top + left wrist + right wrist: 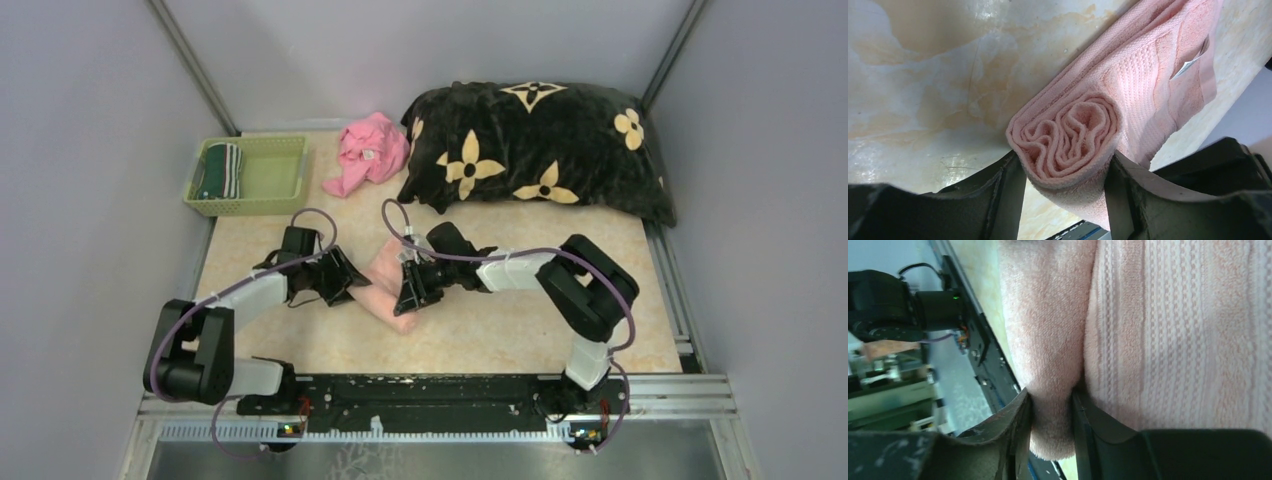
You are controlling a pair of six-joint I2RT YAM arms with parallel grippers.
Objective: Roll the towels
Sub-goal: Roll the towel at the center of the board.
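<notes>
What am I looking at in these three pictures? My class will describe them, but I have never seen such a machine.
Two robot arms are bolted at the table's near edge, each ending in a two-finger gripper. The wide picture is from a camera above and behind them; the other two are from cameras on the left and right wrists, so each shows its own dark fingers. On the table lie a green basket holding a green striped towel, a crumpled bright pink cloth, a black bundle with tan flowers, and a pale pink towel. The left gripper clasps that towel's rolled end, whose spiral shows in its wrist picture. The right gripper pinches a fold of the same towel.
</notes>
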